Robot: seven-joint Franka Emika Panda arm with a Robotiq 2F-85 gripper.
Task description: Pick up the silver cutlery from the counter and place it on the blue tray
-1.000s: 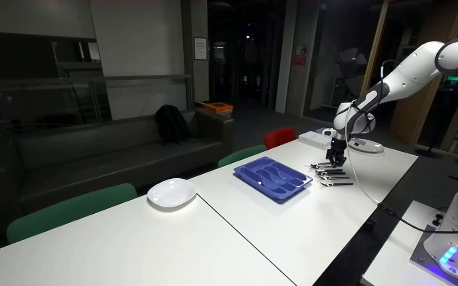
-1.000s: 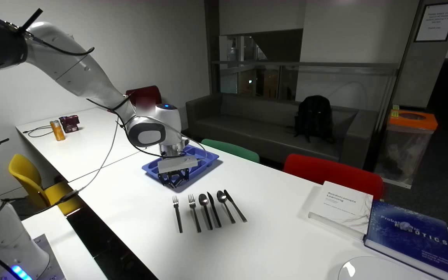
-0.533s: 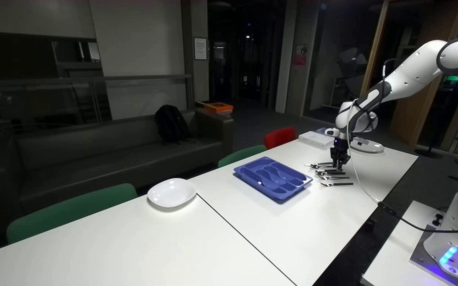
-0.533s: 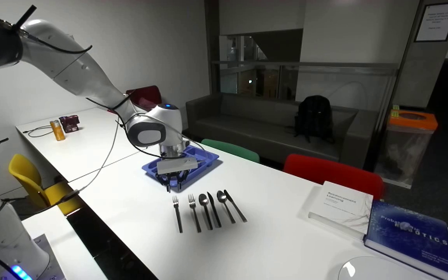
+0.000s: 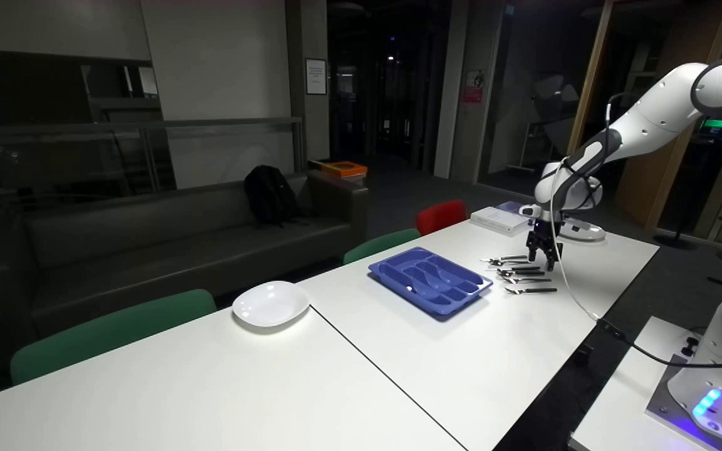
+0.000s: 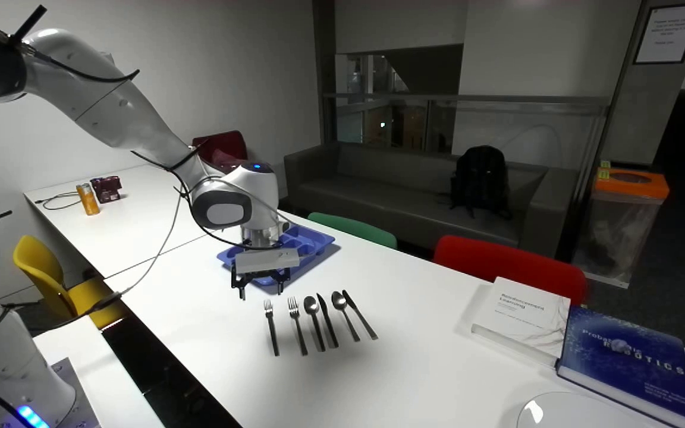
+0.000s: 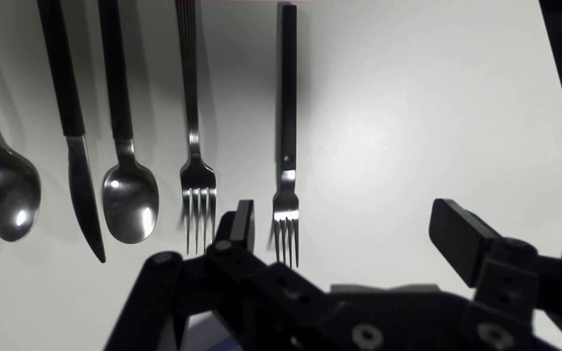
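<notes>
Empty fingers (image 7: 459, 239) hang spread wide above the worktop (image 7: 383, 107), presumably to straddle the end fork (image 7: 289, 136), while the silver cutlery (image 6: 328, 323) lies ahead of them in a row, likely for picking singly, with the blue tray (image 5: 430, 282) behind them, apparently to receive it.

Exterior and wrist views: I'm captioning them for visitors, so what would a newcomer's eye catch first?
Probably the blue tray, vivid on the white counter in both exterior views. Next, perhaps, the six pieces of silver cutlery in a row beside it, and the black tool, open above the counter, large in the wrist view.
</notes>
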